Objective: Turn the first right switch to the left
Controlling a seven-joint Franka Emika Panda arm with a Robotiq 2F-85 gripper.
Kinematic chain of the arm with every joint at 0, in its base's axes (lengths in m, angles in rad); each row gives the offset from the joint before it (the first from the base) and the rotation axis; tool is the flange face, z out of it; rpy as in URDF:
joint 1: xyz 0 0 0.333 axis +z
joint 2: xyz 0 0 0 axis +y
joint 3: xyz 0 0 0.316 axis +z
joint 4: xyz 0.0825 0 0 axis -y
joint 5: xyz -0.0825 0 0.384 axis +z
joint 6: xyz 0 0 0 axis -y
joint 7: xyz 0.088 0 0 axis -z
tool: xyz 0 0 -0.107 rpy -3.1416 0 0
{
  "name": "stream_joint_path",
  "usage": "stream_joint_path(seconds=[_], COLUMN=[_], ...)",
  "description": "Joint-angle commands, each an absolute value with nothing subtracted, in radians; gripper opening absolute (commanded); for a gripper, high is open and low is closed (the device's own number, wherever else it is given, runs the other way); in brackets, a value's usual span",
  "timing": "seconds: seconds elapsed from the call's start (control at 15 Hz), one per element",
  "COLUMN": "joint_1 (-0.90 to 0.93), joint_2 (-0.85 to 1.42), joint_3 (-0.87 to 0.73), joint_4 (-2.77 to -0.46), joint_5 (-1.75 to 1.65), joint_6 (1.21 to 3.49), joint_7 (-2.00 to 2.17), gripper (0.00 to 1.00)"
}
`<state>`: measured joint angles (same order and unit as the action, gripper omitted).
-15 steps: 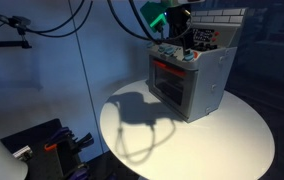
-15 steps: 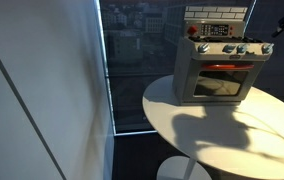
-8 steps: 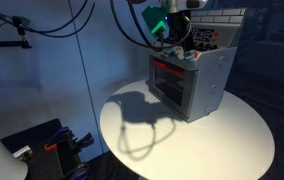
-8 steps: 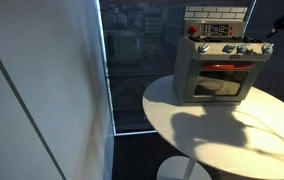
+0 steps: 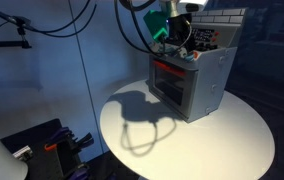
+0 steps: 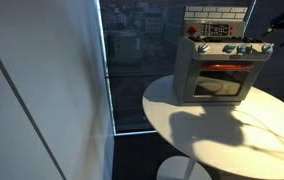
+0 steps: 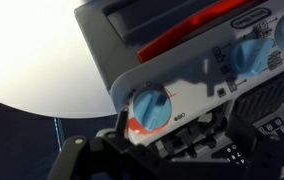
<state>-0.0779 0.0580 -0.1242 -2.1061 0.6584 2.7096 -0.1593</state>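
A grey toy oven (image 5: 189, 82) with a red-handled door stands on a round white table (image 5: 237, 140); it also shows in the other exterior view (image 6: 214, 68). A row of blue knobs (image 6: 232, 49) runs along its front panel. My gripper (image 5: 173, 32) hovers just above the end of that row, at the right frame edge in an exterior view (image 6: 279, 28). In the wrist view a blue knob (image 7: 150, 108) with a red ring fills the centre, and my gripper (image 7: 177, 128) is open, its dark fingers standing either side, just behind the knob, not touching it.
More blue knobs (image 7: 252, 55) and the red oven handle (image 7: 197, 25) show in the wrist view. A red button (image 6: 192, 30) sits on the oven's back panel. Cables hang behind the arm (image 5: 62, 25). A window wall (image 6: 42, 90) stands beside the table (image 6: 212, 145).
My gripper has shifted slightly along the oven top and a little lower toward the end knob. The oven and knobs have not visibly moved.
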Motion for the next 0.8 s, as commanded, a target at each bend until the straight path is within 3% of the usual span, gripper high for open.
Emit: stream_joint_path(seconds=[0.0,0.73], joint_1=[-0.080,-0.079], joint_2=[0.053,0.063], joint_3=[-0.113,-0.108], joint_4=[-2.119,-2.114], joint_5=[0.756,0.973], joint_6=[2.752,2.752], joint_7=[-0.243,-0.420], gripper=[1.00,1.00])
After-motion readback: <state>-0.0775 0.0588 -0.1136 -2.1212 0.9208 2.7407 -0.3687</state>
